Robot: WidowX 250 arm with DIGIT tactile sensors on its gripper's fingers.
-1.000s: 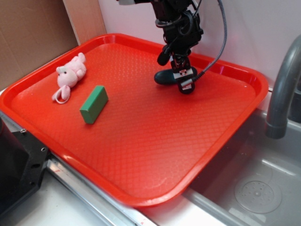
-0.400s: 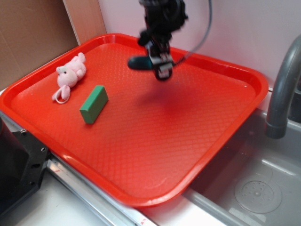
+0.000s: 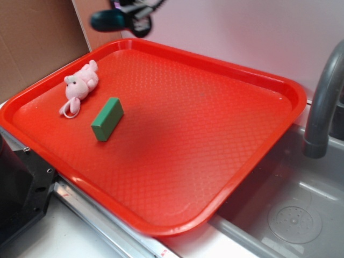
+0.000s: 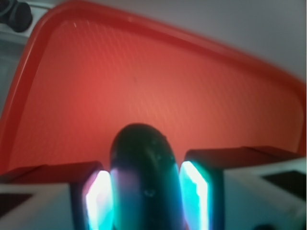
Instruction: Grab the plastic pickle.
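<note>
Gripper is carrying the dark green sausage-shaped plastic pickle, clamped tight, up beyond the red plastic tray's far rim — grab secured.

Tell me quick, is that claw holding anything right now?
Gripper: closed on the smooth, very dark green, sausage-shaped plastic pickle, lifted above the red plastic tray.

Most of the red tray lies bare, a wide open run from its middle out to the right and near rims. Two things crowd the left part: the pink plush and, just beside it toward the near side, the green block. On the right, off the tray, a grey tap rises above the sink. A cardboard wall closes the far left.
</note>
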